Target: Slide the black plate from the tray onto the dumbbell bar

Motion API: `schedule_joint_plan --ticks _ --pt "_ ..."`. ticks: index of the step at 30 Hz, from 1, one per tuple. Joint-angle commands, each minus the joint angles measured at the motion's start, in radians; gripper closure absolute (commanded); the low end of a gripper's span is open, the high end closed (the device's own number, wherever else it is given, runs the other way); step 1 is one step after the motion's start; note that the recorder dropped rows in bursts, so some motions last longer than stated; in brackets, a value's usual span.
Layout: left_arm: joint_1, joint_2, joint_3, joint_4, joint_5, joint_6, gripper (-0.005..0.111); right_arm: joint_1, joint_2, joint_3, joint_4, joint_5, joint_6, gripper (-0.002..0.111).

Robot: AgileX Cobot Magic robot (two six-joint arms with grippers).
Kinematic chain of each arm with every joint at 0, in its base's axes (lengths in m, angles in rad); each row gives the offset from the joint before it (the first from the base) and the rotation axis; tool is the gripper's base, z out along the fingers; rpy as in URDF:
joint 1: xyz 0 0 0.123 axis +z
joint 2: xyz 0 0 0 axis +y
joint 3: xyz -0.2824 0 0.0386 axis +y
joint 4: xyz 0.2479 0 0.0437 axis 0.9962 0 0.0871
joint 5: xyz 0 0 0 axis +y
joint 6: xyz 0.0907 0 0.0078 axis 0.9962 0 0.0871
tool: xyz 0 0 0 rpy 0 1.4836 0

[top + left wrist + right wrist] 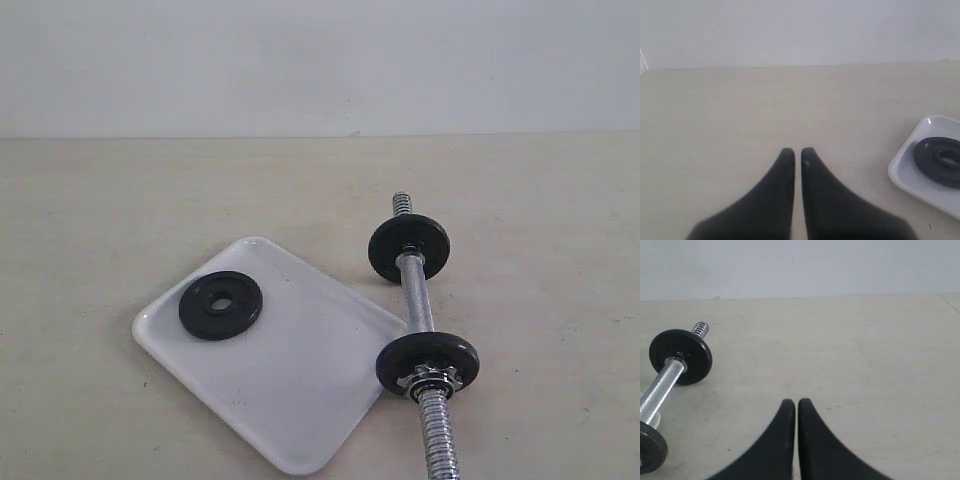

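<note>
The black plate (221, 305) lies flat in the far left corner of the white tray (300, 400). To the tray's right the dumbbell bar (418, 305) lies on the table with one black disc (408, 248) at its far end and another disc (427, 362) behind a silver star nut (432, 377) near the front. Neither arm shows in the exterior view. My left gripper (797, 151) is shut over bare table, with the plate (939, 161) and tray (910, 175) off to its side. My right gripper (797, 402) is shut and empty, apart from the bar (662, 385).
The pale tabletop (120, 200) runs back to a white wall (320, 60). The bar's threaded front end (440, 445) reaches the table's near edge of view.
</note>
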Motion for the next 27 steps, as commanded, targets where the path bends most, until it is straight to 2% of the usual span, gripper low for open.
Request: schedule_joint_plan --ticks 1,9,12,18,20,22,27 --pt "0.004 -0.003 0.003 0.004 -0.009 0.002 0.102 -0.003 -0.004 0.0 -0.002 -0.014 -0.002 0.108" --pt "0.004 -0.003 0.003 0.015 -0.01 0.009 0.102 -0.003 -0.004 0.0 -0.002 -0.014 -0.002 0.108" --pt "0.004 -0.003 0.003 0.053 -0.01 0.082 0.102 -0.003 -0.004 0.0 -0.002 -0.014 -0.002 0.108" --pt "0.004 -0.003 0.003 0.058 -0.01 0.092 0.102 -0.003 -0.004 0.0 -0.002 -0.014 -0.002 0.108" --pt "0.004 -0.003 0.003 0.068 -0.023 0.149 0.102 -0.003 -0.004 0.0 -0.002 -0.014 -0.002 0.108" --pt "0.004 -0.003 0.003 0.068 -0.083 0.174 0.102 -0.003 -0.004 0.0 -0.002 -0.014 -0.002 0.108" --pt "0.004 -0.003 0.003 0.068 -0.396 0.172 0.102 -0.003 -0.004 0.0 -0.002 -0.014 -0.002 0.108"
